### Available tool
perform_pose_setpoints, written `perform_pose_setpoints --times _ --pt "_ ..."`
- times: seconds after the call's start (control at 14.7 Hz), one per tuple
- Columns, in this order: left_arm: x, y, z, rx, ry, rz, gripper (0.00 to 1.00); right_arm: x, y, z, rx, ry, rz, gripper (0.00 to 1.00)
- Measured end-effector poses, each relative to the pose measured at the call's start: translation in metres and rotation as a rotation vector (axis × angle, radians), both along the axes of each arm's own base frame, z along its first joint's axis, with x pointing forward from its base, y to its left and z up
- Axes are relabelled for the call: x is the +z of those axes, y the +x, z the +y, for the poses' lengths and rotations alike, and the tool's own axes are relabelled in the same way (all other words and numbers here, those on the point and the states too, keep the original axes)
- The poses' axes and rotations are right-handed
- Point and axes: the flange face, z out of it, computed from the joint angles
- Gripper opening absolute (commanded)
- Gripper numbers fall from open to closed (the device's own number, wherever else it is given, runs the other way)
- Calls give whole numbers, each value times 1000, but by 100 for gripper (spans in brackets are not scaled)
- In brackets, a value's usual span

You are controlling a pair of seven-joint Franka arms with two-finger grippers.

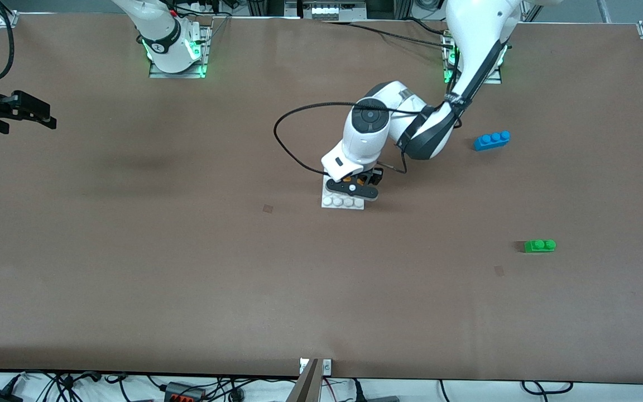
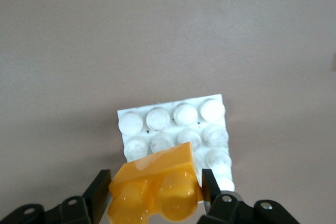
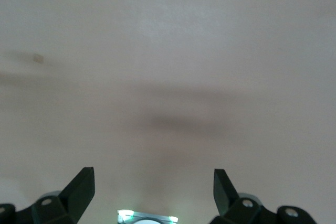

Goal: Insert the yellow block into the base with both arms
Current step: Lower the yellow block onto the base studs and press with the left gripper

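The white studded base (image 1: 344,202) lies mid-table and also shows in the left wrist view (image 2: 173,124). My left gripper (image 1: 355,187) is low over the part of the base farther from the front camera. It is shut on the yellow block (image 2: 155,187), which sits slightly tilted between the fingers (image 2: 100,190) with its studs toward the wrist camera. In the front view only slivers of the block (image 1: 348,180) show. I cannot tell whether the block touches the base. My right gripper (image 3: 152,179) is open and empty, waiting high over the right arm's end of the table (image 1: 31,111).
A blue three-stud brick (image 1: 492,140) lies toward the left arm's end of the table. A green two-stud brick (image 1: 540,245) lies nearer the front camera than it. A black cable (image 1: 288,145) loops from the left wrist over the table.
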Motion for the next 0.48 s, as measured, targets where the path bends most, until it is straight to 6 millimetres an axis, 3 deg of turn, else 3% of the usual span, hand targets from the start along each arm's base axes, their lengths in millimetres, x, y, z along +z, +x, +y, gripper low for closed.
perform_pose_setpoints --times 0.48 --pt "-28 2 0 -33 20 -11 43 3 6 14 -107 -12 -36 100"
